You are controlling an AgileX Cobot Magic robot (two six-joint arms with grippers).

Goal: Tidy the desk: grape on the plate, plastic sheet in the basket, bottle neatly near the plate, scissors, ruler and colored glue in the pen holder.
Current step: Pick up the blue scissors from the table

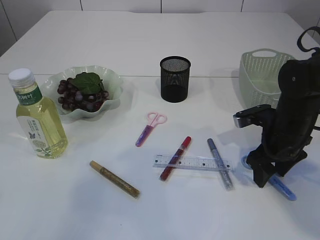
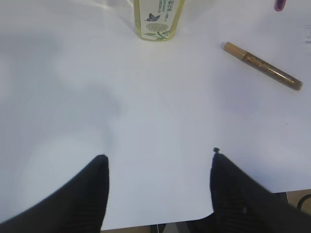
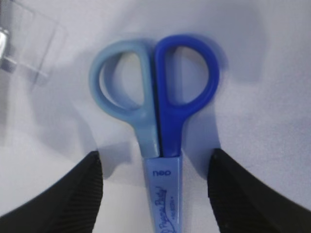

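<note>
Blue scissors [image 3: 158, 111] in a blue sheath lie flat between the fingers of my open right gripper [image 3: 155, 154], which stands low over them at the table's right front [image 1: 265, 175]. Pink scissors [image 1: 150, 128], a clear ruler [image 1: 192, 163], and red [image 1: 175, 157], silver [image 1: 220, 164] and gold [image 1: 114, 178] glue pens lie mid-table. The black mesh pen holder [image 1: 175, 78] stands behind them. Grapes [image 1: 80, 95] sit on the green plate [image 1: 112, 82], with the bottle [image 1: 37, 120] to its left front. My left gripper [image 2: 158, 155] hangs open over bare table. The plastic sheet is out of view.
A pale green basket [image 1: 262, 75] stands at the back right, just behind my right arm. The left wrist view shows the bottle's base [image 2: 159, 19], the gold glue pen [image 2: 262, 65] and the table's front edge [image 2: 160, 224] right under the fingers.
</note>
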